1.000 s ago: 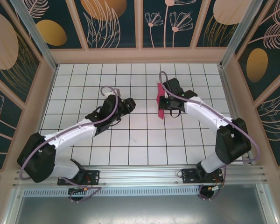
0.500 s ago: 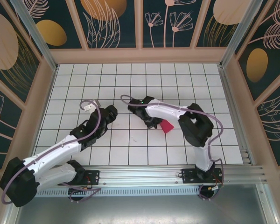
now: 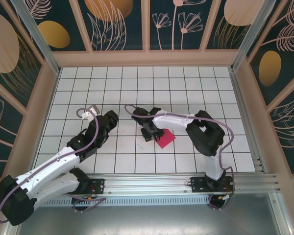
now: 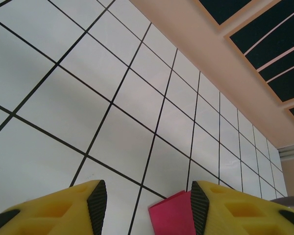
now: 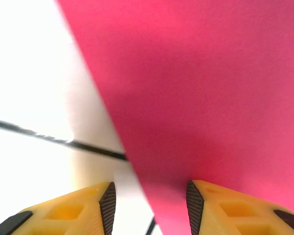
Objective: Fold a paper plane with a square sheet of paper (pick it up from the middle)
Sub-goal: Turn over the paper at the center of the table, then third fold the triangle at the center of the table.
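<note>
The square sheet of paper (image 3: pixel 165 139) is magenta-pink and folded small. It lies flat on the tiled floor near the middle. My right gripper (image 3: pixel 150 132) sits low at its left edge. In the right wrist view the right gripper (image 5: pixel 149 196) is open, and the sheet of paper (image 5: pixel 210 98) runs under and past the right pad, with bare floor by the left pad. My left gripper (image 3: pixel 111 118) is further left, apart from the paper. It is open (image 4: pixel 146 196) and empty, and a corner of the paper (image 4: pixel 172 215) lies on the floor ahead of it. No paper plane is in view.
White tiled floor (image 3: pixel 137 88) with black grid lines, ringed by a pale raised border (image 3: pixel 147 58) and patterned walls. The right arm's elbow (image 3: pixel 206 132) bends over the floor right of the paper. A metal rail (image 3: pixel 147 183) runs along the near edge.
The right arm swung from the back right to the middle, brought the paper down onto the floor and opened its jaws. The left arm drew back to the left.
</note>
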Motion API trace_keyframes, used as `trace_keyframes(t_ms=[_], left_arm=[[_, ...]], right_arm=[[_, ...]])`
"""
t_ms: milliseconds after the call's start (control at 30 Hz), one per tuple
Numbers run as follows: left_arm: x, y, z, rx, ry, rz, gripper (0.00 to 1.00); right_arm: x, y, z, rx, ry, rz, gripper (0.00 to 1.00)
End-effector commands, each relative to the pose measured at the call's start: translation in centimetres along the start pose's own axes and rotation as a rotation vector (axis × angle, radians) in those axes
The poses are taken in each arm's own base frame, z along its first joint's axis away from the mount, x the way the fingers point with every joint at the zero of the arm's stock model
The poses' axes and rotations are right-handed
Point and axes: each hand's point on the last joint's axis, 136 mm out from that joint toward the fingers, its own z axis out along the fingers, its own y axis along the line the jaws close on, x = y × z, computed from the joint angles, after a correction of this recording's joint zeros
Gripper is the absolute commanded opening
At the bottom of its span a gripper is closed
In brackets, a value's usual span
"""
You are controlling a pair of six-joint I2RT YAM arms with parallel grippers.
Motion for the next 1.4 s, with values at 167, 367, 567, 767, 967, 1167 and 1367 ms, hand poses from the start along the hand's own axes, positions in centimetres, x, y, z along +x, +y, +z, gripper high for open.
trace_keyframes(t_ms=[167, 367, 567, 767, 967, 1167, 1367], left_arm=[[3.1, -3.5, 1.8, 0.121, 0.153, 0.088, 0.44], [10.4, -7.5, 4.5, 0.282, 0.449, 0.089, 0.27], [17.3, -8.8, 6.7, 0.243, 0.656, 0.152, 0.24], [20.3, -7.9, 8.2, 0.179, 0.706, 0.154, 0.24], [21.9, -7.5, 8.5, 0.17, 0.75, 0.157, 0.26], [23.2, -6.3, 8.6, 0.142, 0.782, 0.173, 0.27], [23.8, -4.7, 9.3, 0.093, 0.783, 0.195, 0.25]], right_arm=[[-3.4, 2.7, -10.1, -0.506, -0.281, 0.052, 0.52], [-2.7, -2.9, -10.8, -0.634, -0.37, 0.211, 0.22], [-0.5, -2.6, -7.7, -0.734, -0.282, 0.234, 0.1], [1.7, -3.1, -3.0, -0.689, -0.178, 0.287, 0.08], [3.6, -3.6, 0.0, -0.655, -0.11, 0.326, 0.08], [2.2, -3.9, -2.9, -0.672, -0.194, 0.317, 0.16], [0.6, -8.7, -4.7, -0.593, -0.309, 0.337, 0.41]])
